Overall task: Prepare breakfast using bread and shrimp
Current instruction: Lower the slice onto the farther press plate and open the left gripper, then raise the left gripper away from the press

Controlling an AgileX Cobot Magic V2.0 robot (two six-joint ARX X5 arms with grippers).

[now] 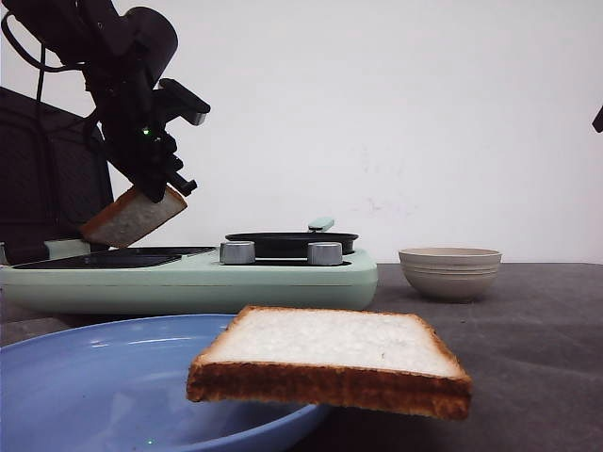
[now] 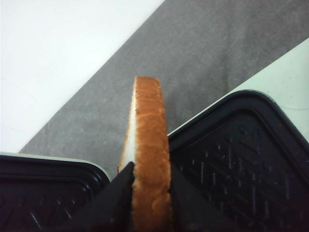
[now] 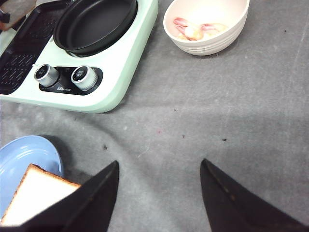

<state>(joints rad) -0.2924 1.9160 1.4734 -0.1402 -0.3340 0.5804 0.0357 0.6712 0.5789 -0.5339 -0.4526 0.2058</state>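
Two slices of white bread: one on the plate nearest the front edge, one clamped in the left gripper over the cooker.

Nearest, a square slice of white bread with a golden-brown crust lies on the rim of a round blue plate, overhanging the grey table. The right gripper hangs above bare table beside the plate, its two black fingers spread apart and holding nothing. Farther back stands one pale green electric cooker with two silver knobs, a ribbed black grill plate and one round black pan. The left gripper grips the second bread slice, tilted, above the grill side. At the cooker's right, one cream ribbed bowl holds pink shrimp.
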